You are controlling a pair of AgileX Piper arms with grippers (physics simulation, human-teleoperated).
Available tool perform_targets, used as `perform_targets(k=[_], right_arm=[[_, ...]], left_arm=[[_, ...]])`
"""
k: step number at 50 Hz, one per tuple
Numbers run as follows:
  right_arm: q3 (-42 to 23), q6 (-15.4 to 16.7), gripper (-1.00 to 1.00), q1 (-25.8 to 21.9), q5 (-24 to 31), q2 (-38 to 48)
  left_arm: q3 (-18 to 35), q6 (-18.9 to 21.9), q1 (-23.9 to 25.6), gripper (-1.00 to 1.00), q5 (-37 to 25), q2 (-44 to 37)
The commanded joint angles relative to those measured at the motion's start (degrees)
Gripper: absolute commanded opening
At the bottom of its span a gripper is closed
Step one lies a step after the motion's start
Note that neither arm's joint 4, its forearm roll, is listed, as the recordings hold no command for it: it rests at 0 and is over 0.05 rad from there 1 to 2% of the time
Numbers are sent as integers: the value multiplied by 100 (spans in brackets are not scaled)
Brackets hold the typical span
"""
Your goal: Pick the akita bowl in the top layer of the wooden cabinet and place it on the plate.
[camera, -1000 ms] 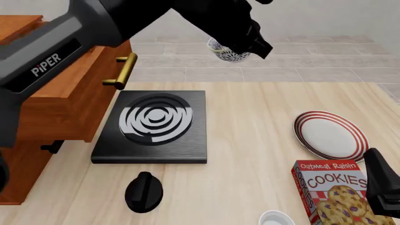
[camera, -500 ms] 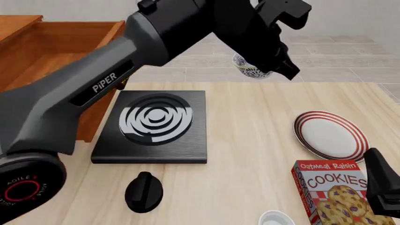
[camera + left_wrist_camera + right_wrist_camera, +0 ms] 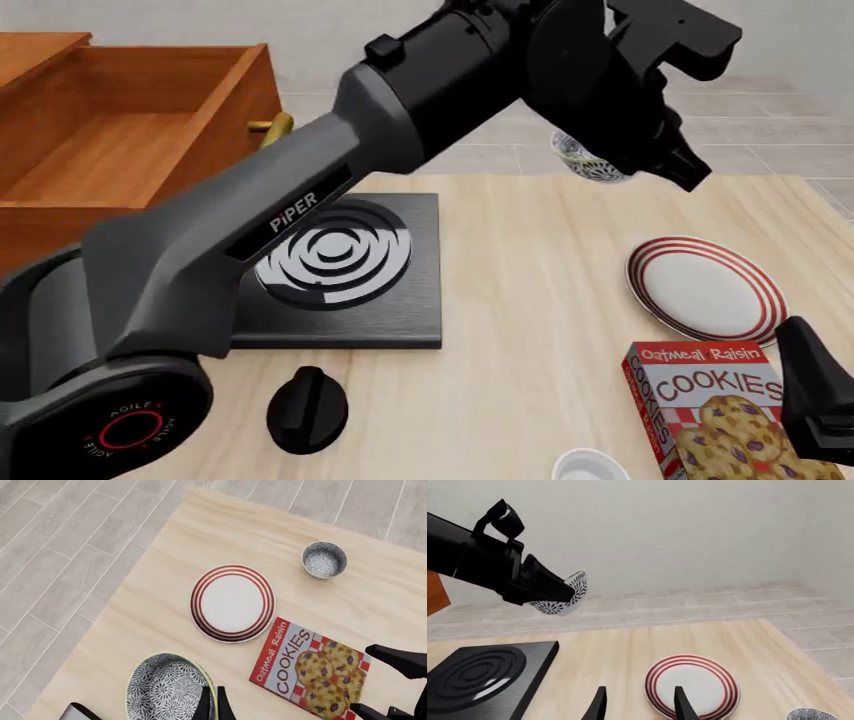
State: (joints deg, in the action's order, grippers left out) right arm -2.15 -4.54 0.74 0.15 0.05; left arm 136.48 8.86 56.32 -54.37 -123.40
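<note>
High above the table's (image 3: pixel 534 300) far edge, the left gripper (image 3: pixel 638 160) clamps the akita bowl (image 3: pixel 587 160) by its rim, tilted, up and left of the plate (image 3: pixel 705 288). Low at right, the right gripper (image 3: pixel 637 705) rests with fingers parted, holding nothing.

Your akita bowl (image 3: pixel 591 160) is airborne, tilted, well above the table, dark-patterned outside and inside with a thin greenish rim (image 3: pixel 175 656). The plate (image 3: pixel 705 288), white with red concentric stripes, lies flat and bare on the table's right side, apart from the bowl. The top layer (image 3: pixel 127 135) of the wooden cabinet (image 3: pixel 34 60) stands pulled open, its interior showing nothing inside.
</note>
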Motion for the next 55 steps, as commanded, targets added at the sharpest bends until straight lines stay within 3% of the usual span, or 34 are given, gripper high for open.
perform_targets(k=[1, 9, 14, 17, 20, 33, 40, 46, 55], right_arm=[[10, -28, 100, -1, 4, 4], [-4, -37, 100, -21, 12, 3], [-8, -48, 100, -19, 14, 2], [-8, -62, 100, -15, 16, 1], [-8, -68, 100, -15, 18, 0], [-8, -65, 100, -21, 19, 0], [-12, -77, 100, -12, 15, -1], [-10, -66, 100, -23, 16, -1], [10, -118, 100, -6, 8, 1]], left_arm=[[274, 146, 96, -100, 181, -110], [299, 130, 147, -100, 455, -121], [-32, 195, 191, -100, 827, 7], [-448, 559, 216, -100, 1203, 158], [-514, 459, 226, -100, 1323, 160], [-1145, 726, 415, -100, 1972, 406], [-1004, 734, 341, -100, 2065, 166], [-522, 530, 334, -100, 1924, -170], [-80, 570, 360, -100, 1831, -589]])
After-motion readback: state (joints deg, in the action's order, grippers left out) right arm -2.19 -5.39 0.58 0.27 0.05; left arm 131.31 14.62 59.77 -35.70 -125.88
